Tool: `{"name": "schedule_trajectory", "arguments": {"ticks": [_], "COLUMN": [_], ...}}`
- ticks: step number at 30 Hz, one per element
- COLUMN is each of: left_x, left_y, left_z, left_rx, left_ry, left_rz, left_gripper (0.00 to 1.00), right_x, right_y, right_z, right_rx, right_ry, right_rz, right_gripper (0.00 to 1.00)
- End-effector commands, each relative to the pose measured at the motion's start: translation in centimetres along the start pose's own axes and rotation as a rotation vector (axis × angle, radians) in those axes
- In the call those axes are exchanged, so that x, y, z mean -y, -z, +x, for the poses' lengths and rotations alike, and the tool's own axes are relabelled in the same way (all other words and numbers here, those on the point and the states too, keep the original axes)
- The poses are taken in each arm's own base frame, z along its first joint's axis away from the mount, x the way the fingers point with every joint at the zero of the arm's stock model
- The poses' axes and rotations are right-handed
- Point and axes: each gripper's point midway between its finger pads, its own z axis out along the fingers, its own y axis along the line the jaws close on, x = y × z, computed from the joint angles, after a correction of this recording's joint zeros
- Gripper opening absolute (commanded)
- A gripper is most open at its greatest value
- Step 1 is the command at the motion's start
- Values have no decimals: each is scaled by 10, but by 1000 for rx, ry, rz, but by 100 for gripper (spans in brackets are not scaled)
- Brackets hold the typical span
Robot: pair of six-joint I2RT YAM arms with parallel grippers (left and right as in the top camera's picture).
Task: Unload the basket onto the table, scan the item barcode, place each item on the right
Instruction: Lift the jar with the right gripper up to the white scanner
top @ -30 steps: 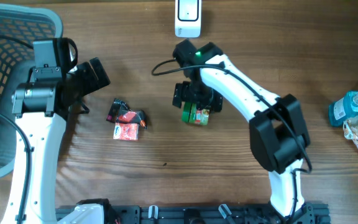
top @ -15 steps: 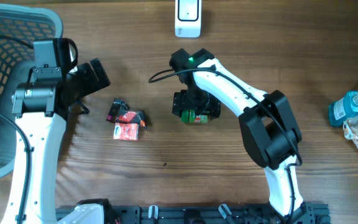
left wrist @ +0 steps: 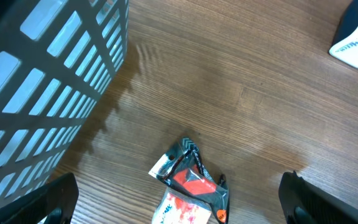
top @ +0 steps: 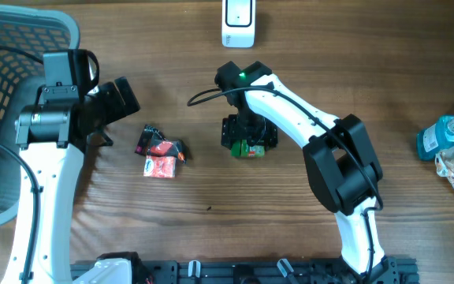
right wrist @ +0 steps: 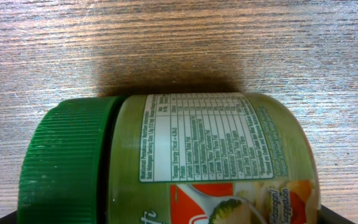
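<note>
Wooden table [top: 211, 221] seen from overhead, with two wrist views. The landmark is a white box-shaped device [top: 238, 24] standing at the far edge of the table.

Task item: a small jar of pale green food with a ribbed green lid and a printed paper label [top: 250, 148]. It lies on its side on the bare wood, on the robot's side of the white device and almost in line with it, apart from it. In the right wrist view the jar [right wrist: 197, 155] fills the frame, with the lid to the left and the nutrition panel facing up.

The right gripper [top: 248, 134] is lowered directly over the jar. Its jaws grasp the jar.

The left gripper [top: 120, 96] hangs to the left of the white device and nearer the robot. Its jaws are spread wide and hold nothing. The two black fingertips [left wrist: 42, 202] show at the lower corners of the left wrist view.

Other objects:
- A crumpled black-and-red wrapper [top: 161, 147] touches a red-and-white packet [top: 160, 166]. Both lie left of the white device and further towards the robot than the left gripper.
- A grey-blue plastic lattice basket [top: 22, 16] sits far to the left of the device.
- A blue bottle beside a clear plastic packet sits far to the right of the device.
</note>
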Motion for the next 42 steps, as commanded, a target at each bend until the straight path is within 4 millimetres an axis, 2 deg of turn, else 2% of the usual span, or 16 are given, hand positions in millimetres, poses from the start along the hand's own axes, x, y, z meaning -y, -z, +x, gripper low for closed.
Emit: {"name": "schedule_trajectory", "arguments": {"ticks": [1,2,9,13,18,22,28,34,42], "left_x": [-2,-3,-4,-4,-4,-5,-5,-5,-5], "left_y": [2,2,2,2,2,2,2,2,2], "left_z": [-3,-2,0,1,1,3,3,3,3], "left_rx": [7,3,-6,-11,-12,-18,-21,-20,-20], "left_ry": [-15,-15,-15,-15,-8,-9,-9,-9,-9], "left_rz": [-8,-10,-13,-14,-15,-17,-18,-18,-18], "left_gripper": [100,100,100,100,100,100,100,100,100], "right_x": [-8,-12,-25,-24,-9,-18,-36,-56,-57], "right_y": [-5,-4,9,33,58,84,115,162,164], "right_z": [10,13,31,35,41,49,50,53,53], "right_rx": [-73,-93,-239,-327,-418,-488,-512,-552,-541], "right_ry": [9,25,50,58,36,49,39,27,43], "right_rz": [-56,-87,-266,-405,-495,-683,-870,-1127,-1140], "right_gripper": [85,81,81,81,81,76,75,72,72]}}
